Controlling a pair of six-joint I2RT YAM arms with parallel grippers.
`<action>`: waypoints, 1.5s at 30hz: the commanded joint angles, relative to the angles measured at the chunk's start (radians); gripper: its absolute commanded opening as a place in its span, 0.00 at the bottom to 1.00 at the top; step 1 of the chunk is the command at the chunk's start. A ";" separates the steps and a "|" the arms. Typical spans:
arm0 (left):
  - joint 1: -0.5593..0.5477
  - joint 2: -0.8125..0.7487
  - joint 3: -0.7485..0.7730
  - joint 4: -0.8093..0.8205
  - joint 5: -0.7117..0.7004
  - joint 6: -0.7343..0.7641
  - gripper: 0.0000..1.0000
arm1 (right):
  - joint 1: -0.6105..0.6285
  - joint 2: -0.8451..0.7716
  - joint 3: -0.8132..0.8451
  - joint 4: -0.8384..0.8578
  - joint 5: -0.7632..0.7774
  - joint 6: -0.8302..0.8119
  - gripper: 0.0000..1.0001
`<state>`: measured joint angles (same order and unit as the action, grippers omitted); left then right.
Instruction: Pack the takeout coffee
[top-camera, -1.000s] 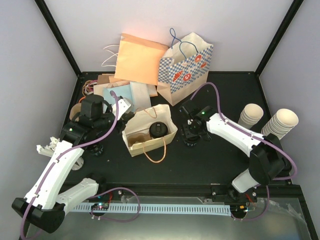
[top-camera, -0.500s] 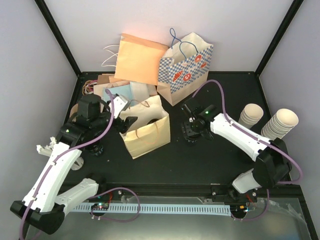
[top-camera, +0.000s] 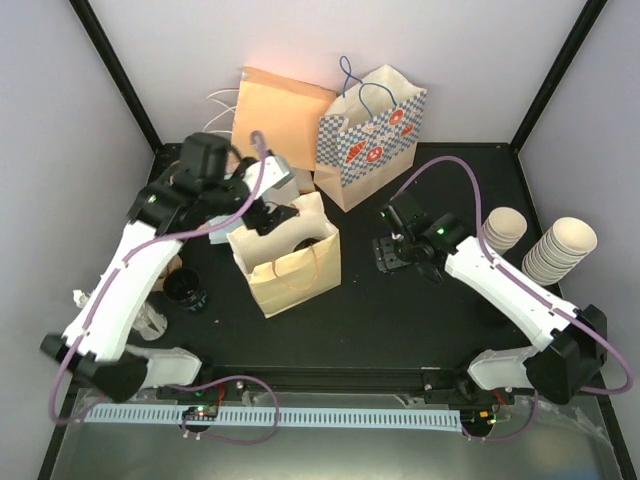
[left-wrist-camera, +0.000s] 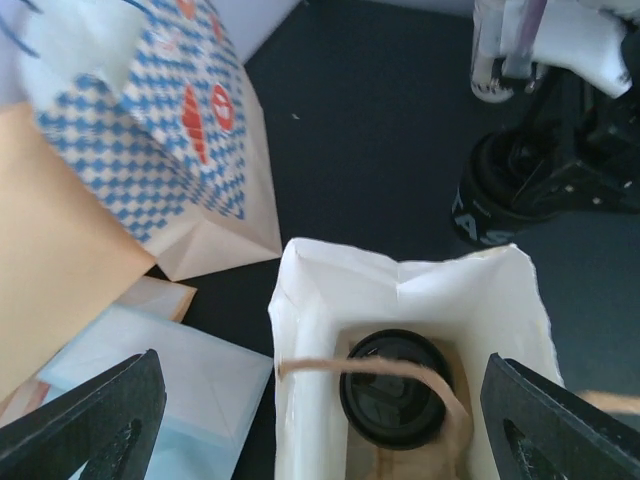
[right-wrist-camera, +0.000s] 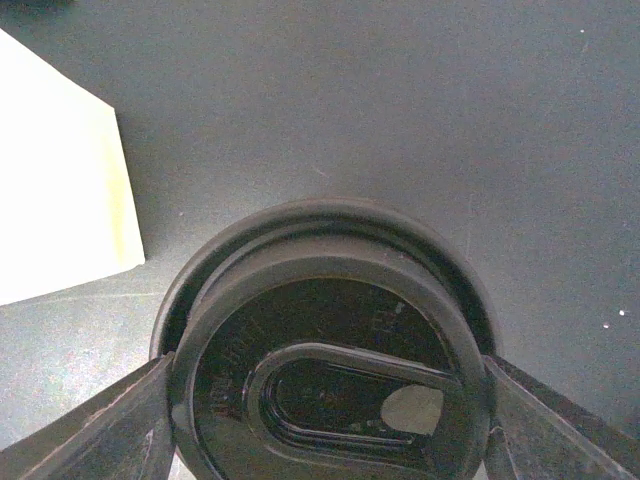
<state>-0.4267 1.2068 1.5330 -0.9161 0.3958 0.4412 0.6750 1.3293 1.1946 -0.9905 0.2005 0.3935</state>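
Note:
The takeout coffee (left-wrist-camera: 397, 388) stands inside an upright cream paper bag (top-camera: 300, 275). From above only its black round lid shows, and a tan handle (left-wrist-camera: 360, 366) crosses over it. My left gripper (left-wrist-camera: 320, 405) hangs open above the bag's mouth, touching nothing; in the top view the left gripper (top-camera: 272, 216) is over the bag's back left corner. Right of the bag, my right gripper (top-camera: 394, 252) is well above the table. Its fingers press both sides of a lidded black cup (right-wrist-camera: 330, 380), with a second dark rim behind it.
A blue-checked bag (top-camera: 372, 135) and a tan paper bag (top-camera: 282, 115) stand at the back. Flat pale bags (left-wrist-camera: 150, 380) lie left of the cream bag. Two stacks of cream cups (top-camera: 560, 248) sit far right. A black cup stands by the left arm.
The cream bag stayed upright, and its wide-open mouth narrowed. My left gripper opened, let go of the bag and rose toward the back. The right gripper shifted slightly right with its cup.

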 joint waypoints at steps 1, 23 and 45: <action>-0.075 0.190 0.182 -0.199 -0.055 0.122 0.89 | -0.008 -0.042 -0.007 -0.007 0.013 -0.012 0.80; -0.174 0.605 0.546 -0.448 -0.391 0.231 0.69 | -0.012 -0.111 -0.061 0.020 -0.029 -0.010 0.79; -0.170 0.461 0.610 -0.275 -0.512 0.025 0.45 | -0.013 -0.100 -0.058 0.027 -0.047 -0.010 0.78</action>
<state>-0.6006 1.6726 2.1117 -1.2518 -0.0219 0.5362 0.6670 1.2293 1.1393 -0.9794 0.1543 0.3866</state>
